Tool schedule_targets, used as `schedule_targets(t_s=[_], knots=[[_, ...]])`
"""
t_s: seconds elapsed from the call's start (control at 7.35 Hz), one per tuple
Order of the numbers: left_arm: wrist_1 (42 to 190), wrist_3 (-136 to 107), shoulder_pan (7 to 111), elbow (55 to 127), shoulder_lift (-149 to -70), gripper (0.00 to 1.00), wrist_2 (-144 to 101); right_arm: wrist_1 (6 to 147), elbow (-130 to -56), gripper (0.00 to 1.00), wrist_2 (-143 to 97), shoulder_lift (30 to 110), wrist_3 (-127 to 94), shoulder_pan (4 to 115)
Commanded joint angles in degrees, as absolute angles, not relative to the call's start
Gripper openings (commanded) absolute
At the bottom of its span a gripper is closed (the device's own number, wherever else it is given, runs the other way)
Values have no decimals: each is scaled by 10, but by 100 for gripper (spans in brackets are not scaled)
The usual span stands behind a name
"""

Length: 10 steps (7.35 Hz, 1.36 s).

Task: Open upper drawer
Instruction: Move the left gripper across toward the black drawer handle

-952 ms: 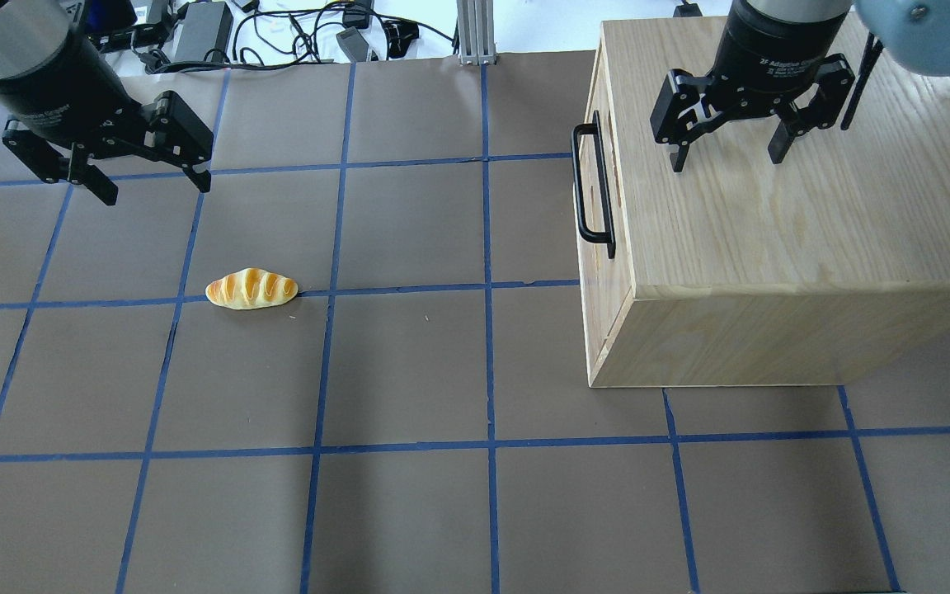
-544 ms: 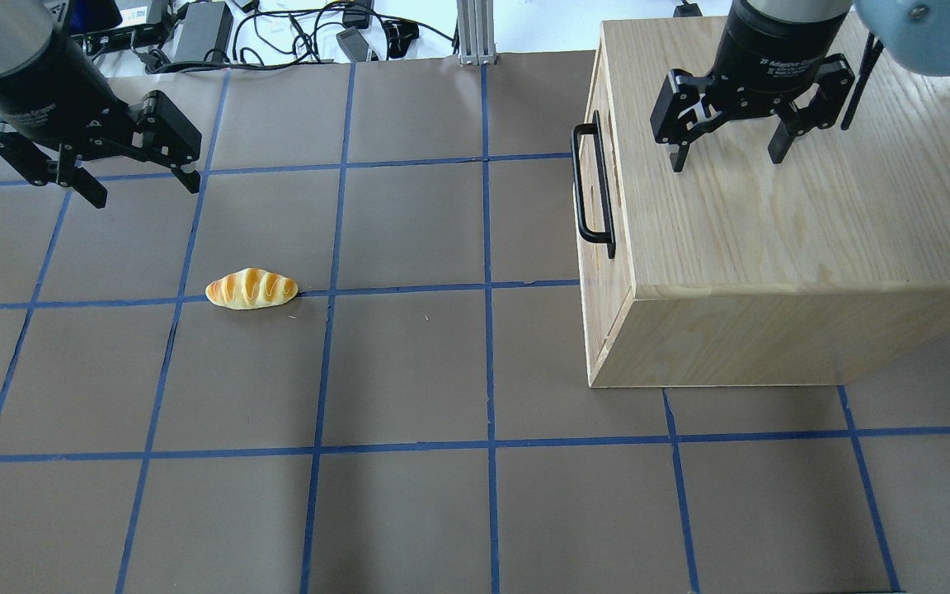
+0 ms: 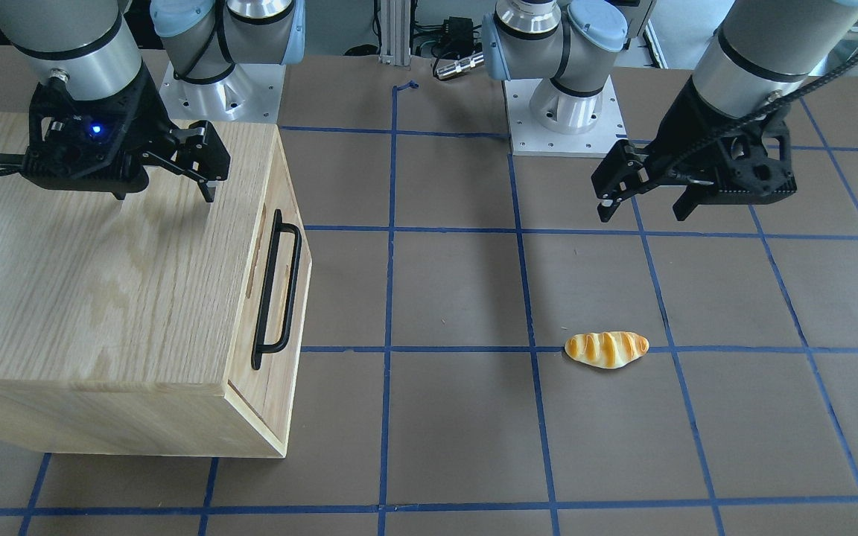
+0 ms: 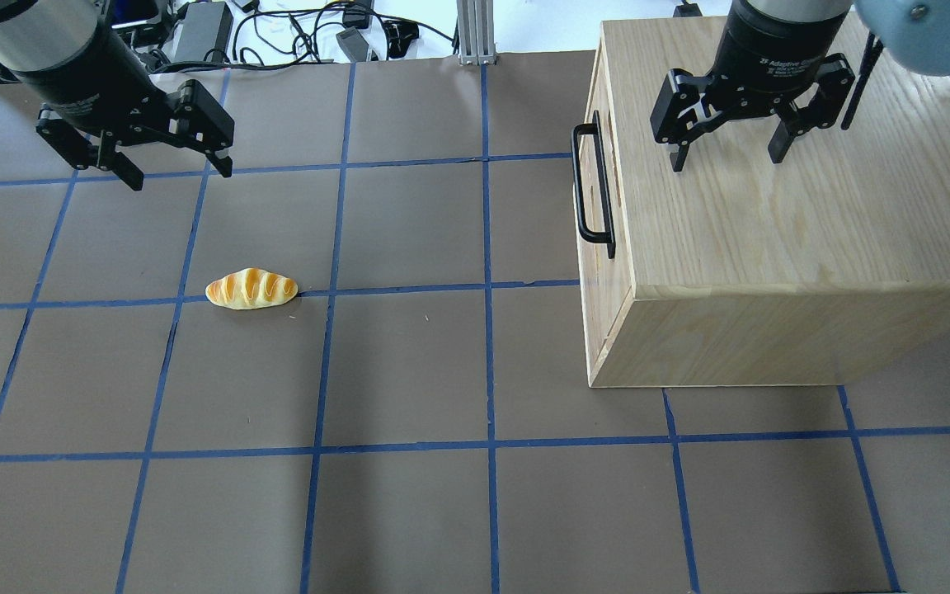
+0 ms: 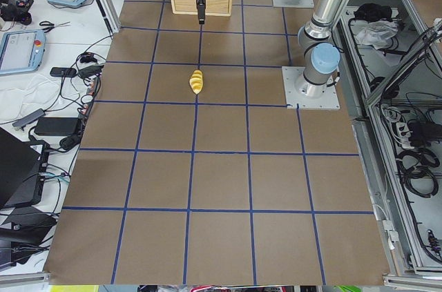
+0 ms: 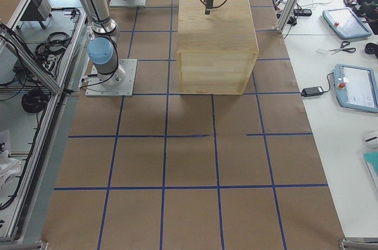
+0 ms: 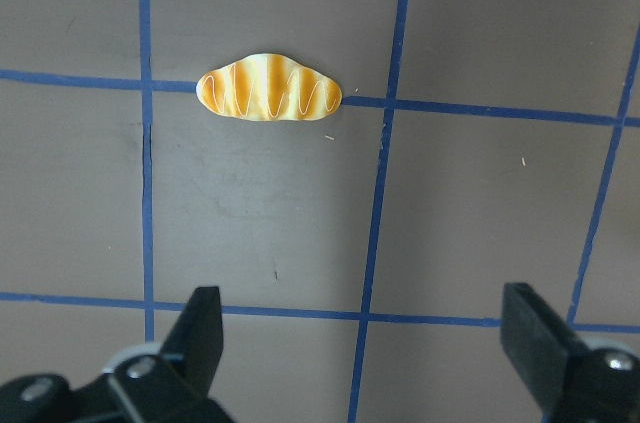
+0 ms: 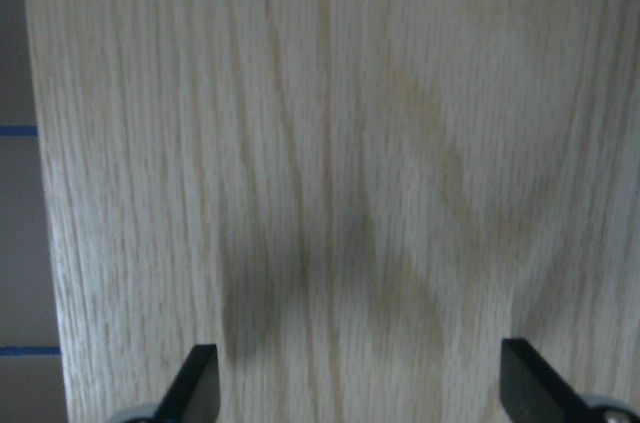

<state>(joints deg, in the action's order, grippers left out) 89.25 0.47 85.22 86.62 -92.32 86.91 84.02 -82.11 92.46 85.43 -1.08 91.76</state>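
The cabinet (image 4: pixel 772 206) stands by the right edge of the table (image 4: pixel 409 371). Its upper drawer (image 3: pixel 267 231) looks shut, with the front turned toward the table's middle. The right end effector (image 4: pixel 726 161) hangs above the cabinet top, spread wide and empty. The left end effector (image 4: pixel 181 177) is also spread, over the table not far from a bread roll (image 4: pixel 251 289). I'd have the right one clear the top's edge, drop to the handle (image 4: pixel 592 181), straddle the bar mid-length, pinch, then pull straight out and level.
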Motion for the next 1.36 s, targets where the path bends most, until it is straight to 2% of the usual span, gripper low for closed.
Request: schedule_targets(t_s=[0.0,1.22], knots=[[843,-38,906,865,-944,100,864,840,-821,100,925,854,-11,918],[640,-206,1072,861,-1051,100,789,840,-821,100,925,854,-11,918]])
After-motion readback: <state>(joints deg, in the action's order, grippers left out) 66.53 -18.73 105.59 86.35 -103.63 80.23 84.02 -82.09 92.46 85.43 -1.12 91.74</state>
